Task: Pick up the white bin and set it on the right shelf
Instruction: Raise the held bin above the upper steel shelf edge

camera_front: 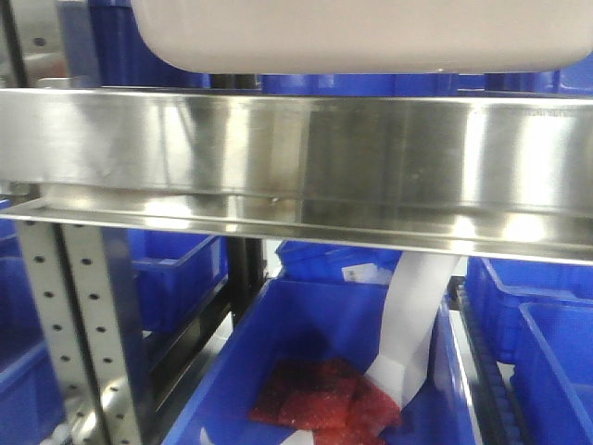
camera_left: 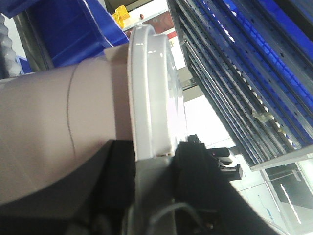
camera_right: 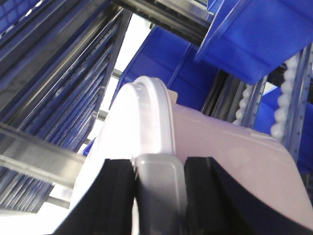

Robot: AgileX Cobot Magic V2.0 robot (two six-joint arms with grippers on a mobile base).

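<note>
Left tool, right tool astride white bin

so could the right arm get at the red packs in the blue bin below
Probably not: the right claw is shut on the handle of the white bin, and the steel shelf rail lies between it and the red packs.

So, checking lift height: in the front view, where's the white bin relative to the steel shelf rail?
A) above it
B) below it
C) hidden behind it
A: the white bin sits at the frame's top, its underside above the steel shelf rail.
</note>
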